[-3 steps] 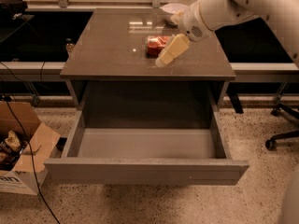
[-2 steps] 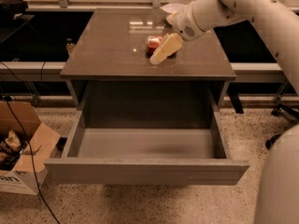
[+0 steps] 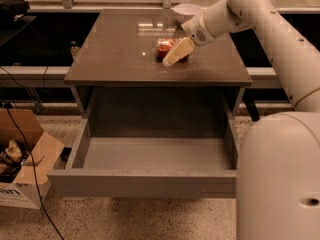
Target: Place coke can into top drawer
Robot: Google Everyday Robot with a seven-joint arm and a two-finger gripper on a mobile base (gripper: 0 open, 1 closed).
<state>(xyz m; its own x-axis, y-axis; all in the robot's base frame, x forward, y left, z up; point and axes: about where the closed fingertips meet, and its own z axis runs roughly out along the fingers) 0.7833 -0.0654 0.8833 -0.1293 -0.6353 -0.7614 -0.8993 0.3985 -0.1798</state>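
Observation:
The coke can [image 3: 162,48], red with silvery ends, sits on the brown cabinet top [image 3: 115,49], right of centre. My gripper [image 3: 175,54] comes in from the upper right and reaches down against the can's right side, covering part of it. The top drawer [image 3: 142,183] is pulled wide open below the cabinet top, and its light grey inside holds nothing.
A white bowl [image 3: 186,8] stands at the back of the cabinet top, behind my wrist. My arm's white body [image 3: 280,174] fills the right side of the view. An open cardboard box [image 3: 22,159] and cables lie on the floor at the left.
My gripper has moved a little left, closer onto the can. More of my arm now fills the right side. The can and drawer have not moved.

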